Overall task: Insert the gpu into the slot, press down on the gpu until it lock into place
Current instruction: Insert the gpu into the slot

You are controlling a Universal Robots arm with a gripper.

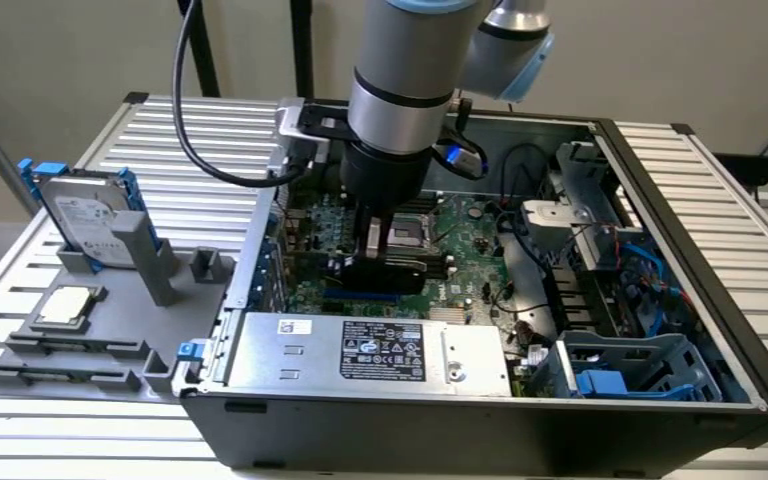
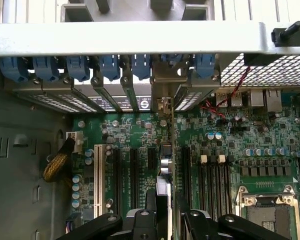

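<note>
1. The gpu is a flat black card standing on its long edge inside the open case. It sits on the green motherboard, just behind the silver power-supply box.
2. As a judgement, the card should handle as light and stiff, a rigid board that barely flexes. It is also delicate: the glossy shroud may be slippery under the pads, and the small parts and the contact edge should take no sideways load.
3. The sensible hold is across its thickness near the middle of the upper edge, with the pads on the two flat faces. That way a push would run straight down through the board.
4. The gripper hangs vertically over the card, above and behind the power-supply box. Its jaws stand only as far apart as the card is thick and are clamped on it.
5. In the wrist view the gripper has its black fingers on either side of the gpu, which is seen edge-on there.
6. The slot is the bright-blue strip directly under the card's lower edge, between the card and the power-supply box. Only a short blue stretch peeks out.
7. The card looks lined up with the slot, and its bracket end meets the row of rear openings on the left side of the case, next to the power-supply box's left end. I cannot tell whether the card is fully seated or latched.
</note>
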